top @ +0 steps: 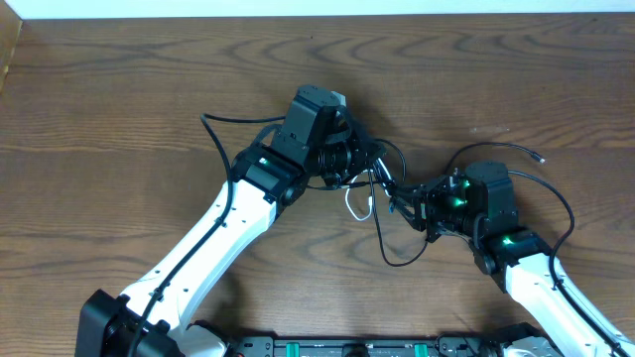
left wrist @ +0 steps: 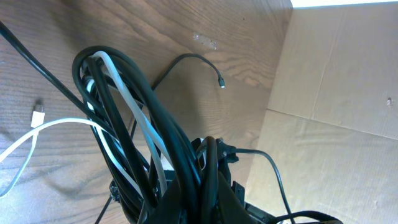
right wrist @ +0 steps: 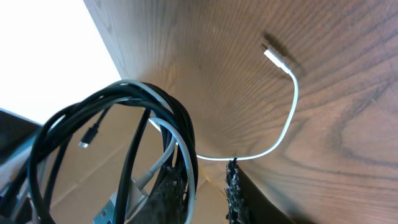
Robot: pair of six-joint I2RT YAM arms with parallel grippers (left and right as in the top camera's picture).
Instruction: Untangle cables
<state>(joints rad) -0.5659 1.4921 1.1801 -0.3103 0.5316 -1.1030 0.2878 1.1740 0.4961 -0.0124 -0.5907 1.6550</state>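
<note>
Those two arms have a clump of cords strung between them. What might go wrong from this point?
1. The left gripper is shut on at most one thin cord of the bundle, so pulling may tighten the tangle rather than loosen it.
2. The white cable runs into the bundle beside the right gripper; its plug could snag on the black loops if it is drawn through.

Left arm (top: 213, 238) and right arm (top: 556, 288) bent inward; left pincer (top: 352, 167) clamped tight, right pincer (right wrist: 208, 167) narrowly parted.
</note>
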